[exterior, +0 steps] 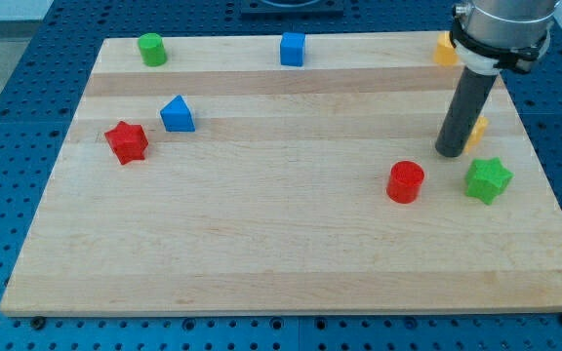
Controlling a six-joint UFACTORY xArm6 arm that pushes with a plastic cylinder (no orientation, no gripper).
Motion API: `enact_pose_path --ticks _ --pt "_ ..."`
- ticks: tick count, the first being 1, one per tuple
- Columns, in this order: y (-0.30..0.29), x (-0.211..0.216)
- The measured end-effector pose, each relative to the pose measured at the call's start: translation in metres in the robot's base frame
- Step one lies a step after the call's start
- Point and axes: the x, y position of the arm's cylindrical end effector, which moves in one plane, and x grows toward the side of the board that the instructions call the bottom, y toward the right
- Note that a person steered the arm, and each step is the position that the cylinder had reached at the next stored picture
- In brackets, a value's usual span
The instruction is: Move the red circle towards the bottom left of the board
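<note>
Wooden tabletop on blue pegboard, mostly bare at the view's bottom left. No claw on this arm, so nothing to grip with; just the rod. Its tip sits up-right of the red circle, not touching. Risk: an off-centre push lets the circle slip sideways, or the rod clips the green star nearby.

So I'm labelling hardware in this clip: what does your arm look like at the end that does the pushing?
It ends in a straight, dark, smooth cylindrical rod, nearly black, with no hand on it. Above the rod sits a wider silver-grey metal housing with a black ring at its base. My tip is the rod's blunt lower end. No cables or markings show in this view.
</note>
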Motion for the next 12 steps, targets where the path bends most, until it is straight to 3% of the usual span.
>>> enact_pose_path --ticks 5,12 --pt "-0.038 0.046" --pt "-0.207 0.111"
